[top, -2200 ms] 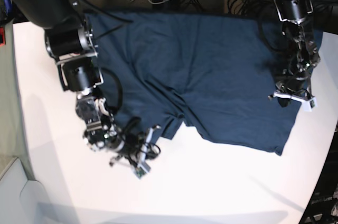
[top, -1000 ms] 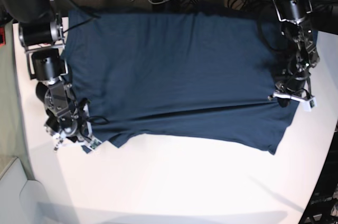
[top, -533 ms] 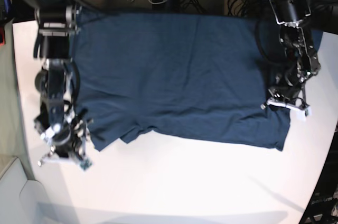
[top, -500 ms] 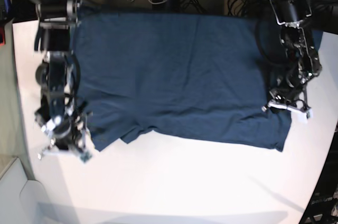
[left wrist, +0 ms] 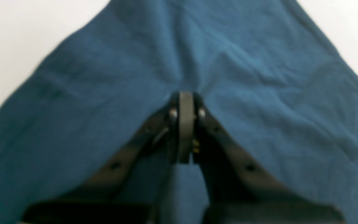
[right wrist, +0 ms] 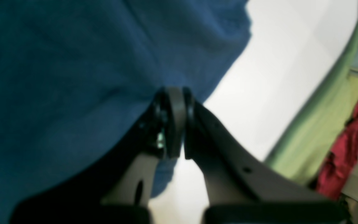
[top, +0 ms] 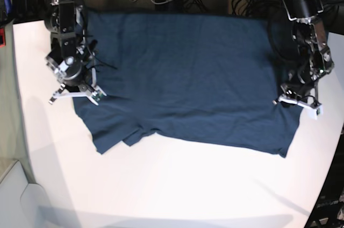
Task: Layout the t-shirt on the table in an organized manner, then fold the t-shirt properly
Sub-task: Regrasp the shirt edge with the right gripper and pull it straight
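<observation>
Both grippers are shut above opposite sides of the t-shirt; uneven pulling risks bunching the rumpled corner again

No text, label, brand, number or sign can be read in any view. The t-shirt shows plain blue cloth with no print, and both wrist views are too blurred to show lettering. The bench is bare white, unmarked.
</observation>
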